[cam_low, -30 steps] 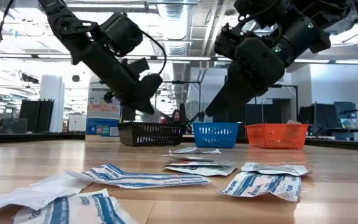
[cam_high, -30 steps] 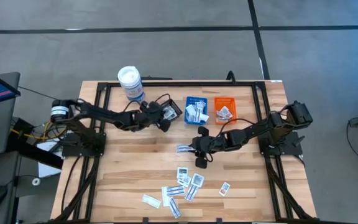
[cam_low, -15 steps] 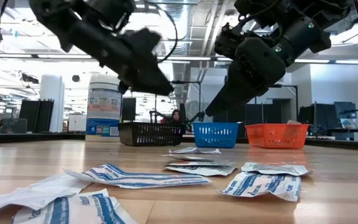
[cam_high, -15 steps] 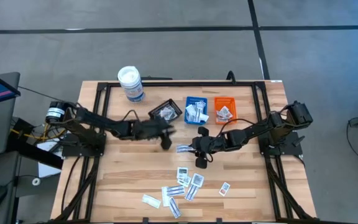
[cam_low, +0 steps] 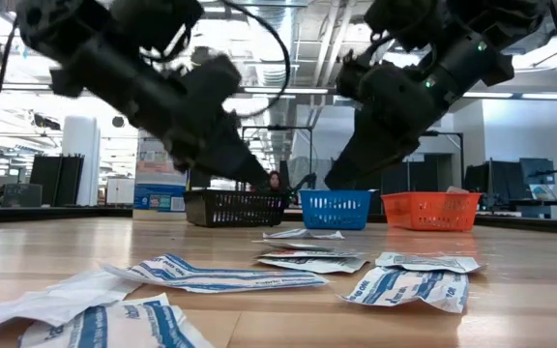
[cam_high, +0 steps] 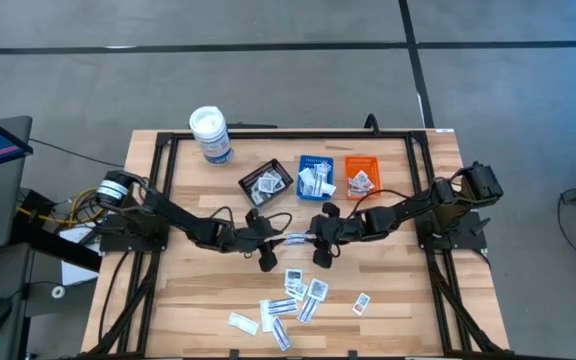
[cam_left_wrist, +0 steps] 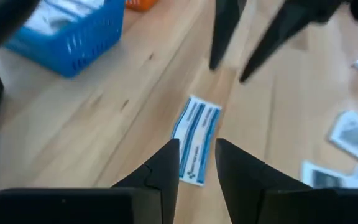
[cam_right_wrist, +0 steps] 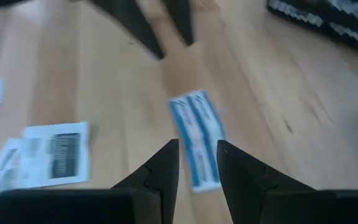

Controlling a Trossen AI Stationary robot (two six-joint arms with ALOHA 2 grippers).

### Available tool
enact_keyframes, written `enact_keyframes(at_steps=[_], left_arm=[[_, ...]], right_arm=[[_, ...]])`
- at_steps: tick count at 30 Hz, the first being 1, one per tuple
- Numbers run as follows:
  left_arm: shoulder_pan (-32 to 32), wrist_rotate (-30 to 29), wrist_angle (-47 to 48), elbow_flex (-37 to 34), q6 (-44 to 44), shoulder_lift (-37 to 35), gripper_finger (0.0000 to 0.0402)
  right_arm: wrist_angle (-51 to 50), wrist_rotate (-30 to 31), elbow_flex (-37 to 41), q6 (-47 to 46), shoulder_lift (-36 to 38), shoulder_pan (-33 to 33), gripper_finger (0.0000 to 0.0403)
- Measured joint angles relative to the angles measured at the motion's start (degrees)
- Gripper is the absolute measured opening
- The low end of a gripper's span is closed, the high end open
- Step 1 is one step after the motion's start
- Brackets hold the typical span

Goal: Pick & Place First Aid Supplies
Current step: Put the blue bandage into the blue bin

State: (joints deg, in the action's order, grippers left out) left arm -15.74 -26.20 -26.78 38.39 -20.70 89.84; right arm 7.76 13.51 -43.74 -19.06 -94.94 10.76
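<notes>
One white first aid packet with blue stripes (cam_high: 294, 238) (cam_left_wrist: 194, 140) (cam_right_wrist: 196, 135) lies flat on the wooden table's middle. My left gripper (cam_high: 276, 240) (cam_left_wrist: 196, 158) is open, just left of the packet and pointing at it. My right gripper (cam_high: 310, 237) (cam_right_wrist: 196, 163) is open on the packet's other side, facing the left one. Both fingertip pairs hang a little above the table (cam_low: 259, 180) (cam_low: 335, 180), with nothing between them. Several more packets (cam_high: 290, 297) (cam_low: 211, 276) lie scattered toward the near edge.
Black (cam_high: 266, 182), blue (cam_high: 315, 176) and orange (cam_high: 362, 175) trays holding packets stand in a row behind the grippers. A white canister with a blue label (cam_high: 210, 134) stands at the far left. Bare wood lies left and right of the scattered packets.
My left gripper has swung from above the black tray toward the table's near edge and its middle, sinking a little, and now faces the right gripper across the lone packet. The packet has not moved.
</notes>
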Motion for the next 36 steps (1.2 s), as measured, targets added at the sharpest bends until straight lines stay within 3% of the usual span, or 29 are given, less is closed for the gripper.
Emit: enact_keyframes(at_steps=[5,14,18,27,31,36], left_arm=[[1.34,-0.38,-6.20,-0.02,-0.19,6.20,0.0104],[3.18,-0.56,-11.83,0.01,-3.88,13.13,0.0104],[3.12,-1.02,-12.41,0.05,-3.99,13.82,0.0104],[3.12,-0.71,-12.46,0.03,-3.99,13.73,0.0104],[3.12,-0.63,-12.42,0.03,-3.79,13.73,0.0104],[3.16,-0.60,-12.38,0.03,-3.62,13.73,0.0104]], right_arm=[[-3.49,3.56,0.14,-0.54,0.00,-1.09,0.0102],[-4.39,3.84,0.14,-2.00,-0.02,-1.22,0.0102],[-4.29,4.17,0.14,-2.02,-0.32,-1.17,0.0102],[0.75,4.88,-1.87,-0.45,-10.88,-1.19,0.0102],[0.51,4.68,-3.55,1.27,-12.06,-1.19,0.0102],[-1.45,4.33,-3.68,1.90,-11.98,-1.80,0.0071]])
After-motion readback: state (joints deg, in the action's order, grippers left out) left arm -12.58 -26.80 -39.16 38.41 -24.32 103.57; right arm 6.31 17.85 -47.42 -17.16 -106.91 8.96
